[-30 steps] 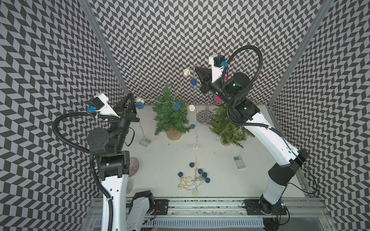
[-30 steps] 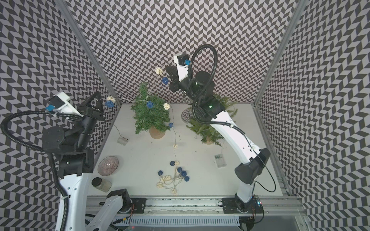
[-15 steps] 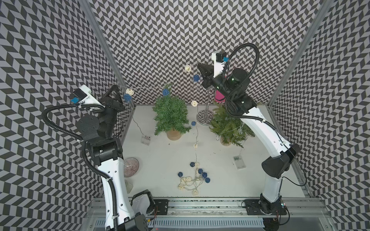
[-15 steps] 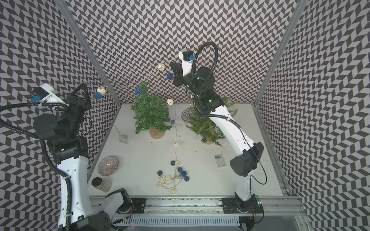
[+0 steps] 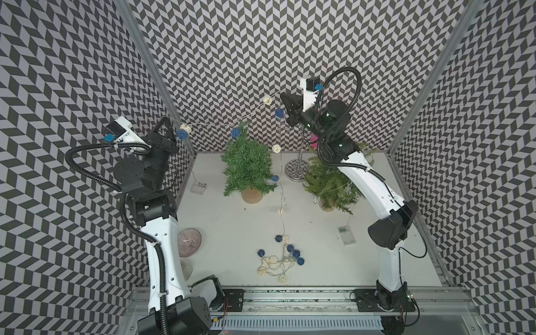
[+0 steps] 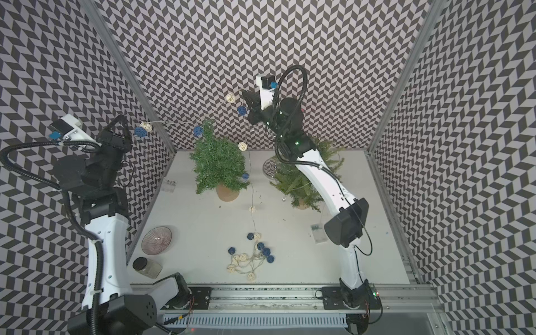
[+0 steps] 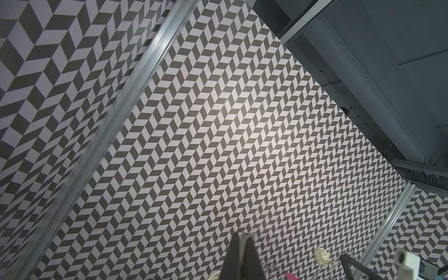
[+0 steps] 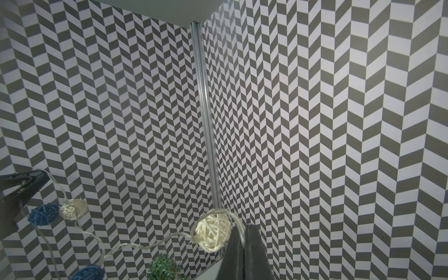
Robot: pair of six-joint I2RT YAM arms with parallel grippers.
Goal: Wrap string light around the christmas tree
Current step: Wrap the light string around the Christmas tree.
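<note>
Well, in both top views you see the string light (image 5: 235, 132) stretched high in the air between your two arms. It is a thin clear wire with small balls of woven rattan, some cream and some dark blue. The left gripper (image 5: 166, 120) pinches it at the far left and the right gripper (image 5: 282, 97) pinches it further right, each with its fingers pressed together. The span passes just above the tip of the christmas tree (image 5: 248, 168), a bushy green cone in a round tan pot (image 5: 251, 195) at the far side of the white table (image 5: 232, 232). From the right gripper the wire hangs down beside the tree to a loose heap (image 5: 280, 259) of balls near the front.

In a top view you see a glass jar (image 6: 146, 266) with a dark lid at the near left, next to a ribbed pink bowl (image 6: 156, 240).

The left wrist view gives you mostly the zigzag wall (image 7: 218, 133). The dark fingers (image 7: 234, 257) lie flat together there, and you can make out the wire between them.

The right wrist view shows more. There the wire enters between the closed fingers (image 8: 255, 257), and a cream ball (image 8: 213, 232) sits just beside them.
</note>
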